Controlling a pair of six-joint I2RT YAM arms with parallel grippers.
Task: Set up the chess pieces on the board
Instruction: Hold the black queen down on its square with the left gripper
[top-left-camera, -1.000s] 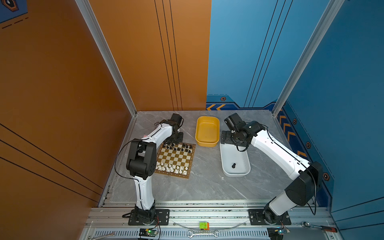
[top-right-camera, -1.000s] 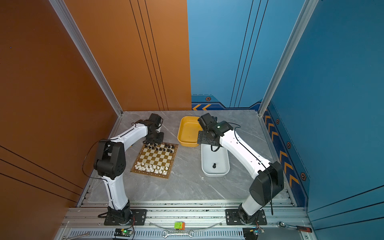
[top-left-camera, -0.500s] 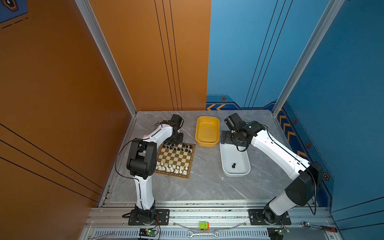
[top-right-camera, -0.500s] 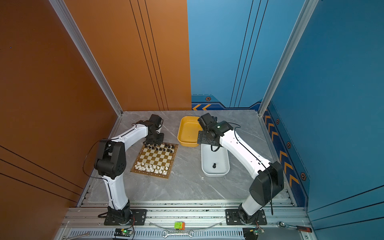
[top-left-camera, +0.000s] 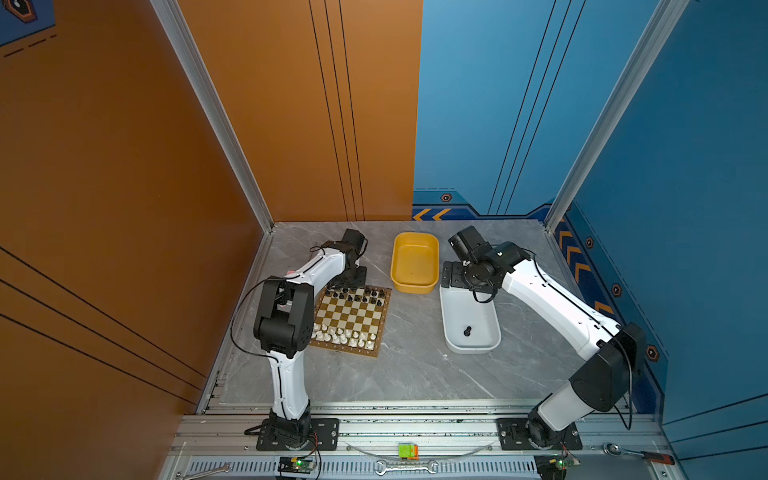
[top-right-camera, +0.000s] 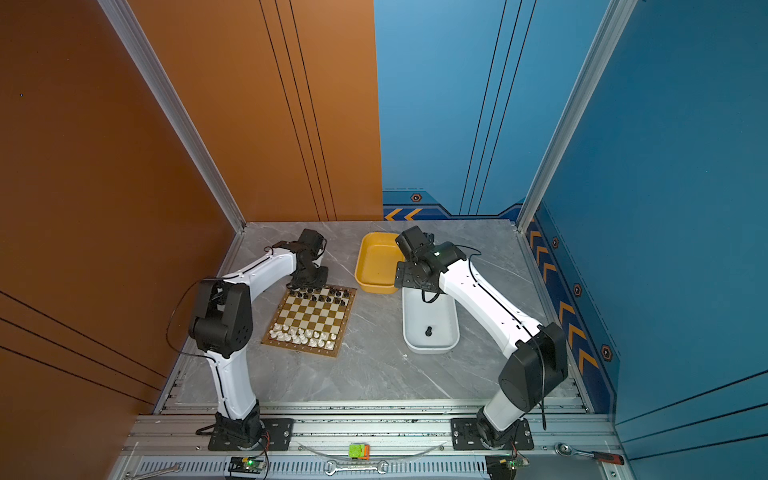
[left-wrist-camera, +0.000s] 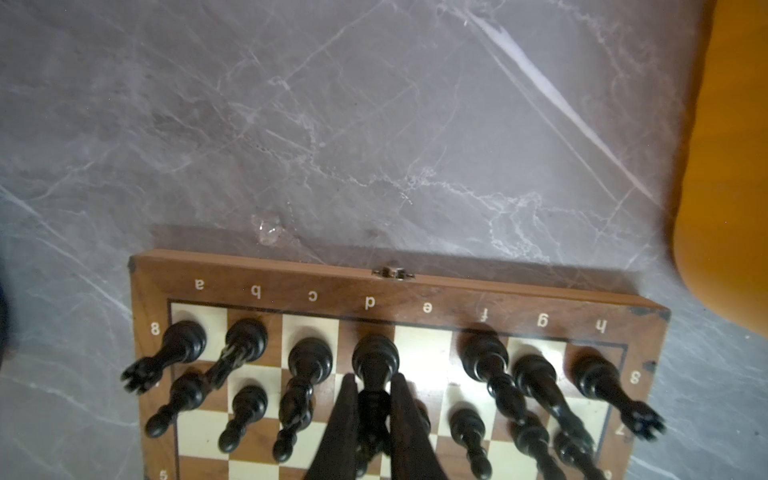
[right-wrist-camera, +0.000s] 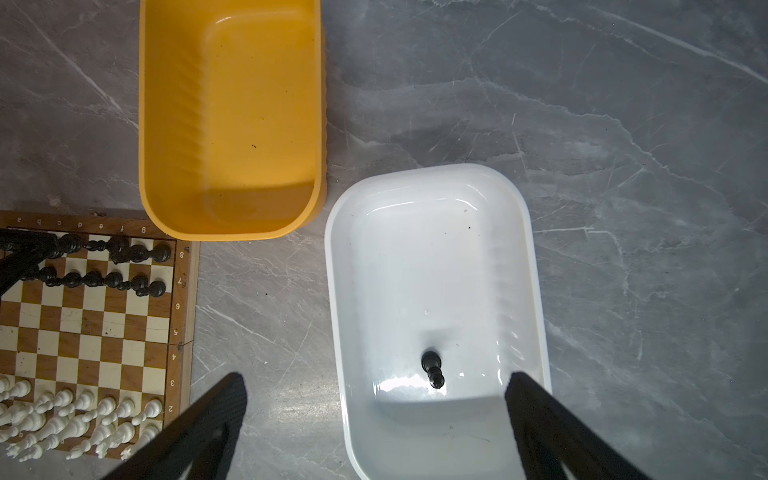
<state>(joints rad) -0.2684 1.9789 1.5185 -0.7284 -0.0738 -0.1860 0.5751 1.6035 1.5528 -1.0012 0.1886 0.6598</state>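
Left wrist view: the left pincer (left-wrist-camera: 373, 379) narrowly clasps a black piece (left-wrist-camera: 375, 354) upright on the board (left-wrist-camera: 419, 291). The piece is probably light, stiff and glossy, best gripped mid-stem. The right pincer (right-wrist-camera: 376, 379) gapes above the white tub (right-wrist-camera: 537, 291), which holds a lone piece (right-wrist-camera: 432, 368).

Orange wall (top-left-camera: 124, 166), blue wall (top-left-camera: 685, 166), gry marble flr (top-left-camera: 415, 374).

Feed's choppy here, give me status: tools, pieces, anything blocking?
Left tool shut on the black d8 piece. Right tool open over the white tub, last black piece inside. On the board, e8 bare; nothing blocking.
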